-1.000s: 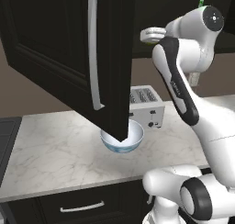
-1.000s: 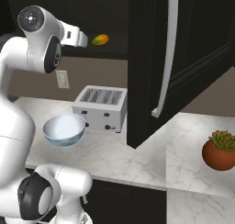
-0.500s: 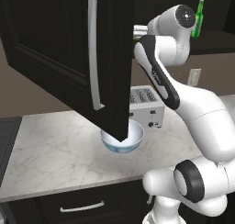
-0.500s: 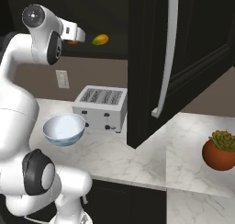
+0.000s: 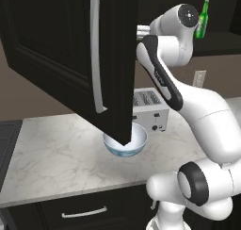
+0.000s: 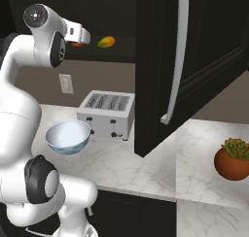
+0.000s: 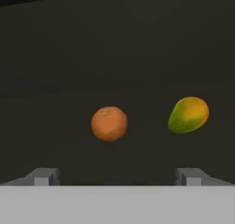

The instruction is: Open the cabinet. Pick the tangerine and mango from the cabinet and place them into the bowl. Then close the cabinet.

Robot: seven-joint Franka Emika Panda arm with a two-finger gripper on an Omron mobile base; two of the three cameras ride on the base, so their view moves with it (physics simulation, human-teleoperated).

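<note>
Orange and round, the tangerine (image 7: 109, 123) sits inside the open cabinet (image 5: 70, 50), on its dark shelf. The mango (image 7: 188, 114), yellow-green with an orange blush, lies just beside the tangerine on the same shelf, apart from it. The gripper (image 7: 117, 175) faces both fruits with its fingers (image 7: 43, 176) spread wide, holding nothing; the tangerine lies between the fingertips' line of approach. Two cabinet doors stand swung outward over the counter (image 5: 56, 158). The pale blue-white bowl (image 6: 68, 137) rests on the counter, just beside the silver toaster (image 6: 107, 113). A potted plant (image 6: 235, 159) stands toward the counter's right end. A green bottle (image 5: 203, 20) shows behind the arm.
</note>
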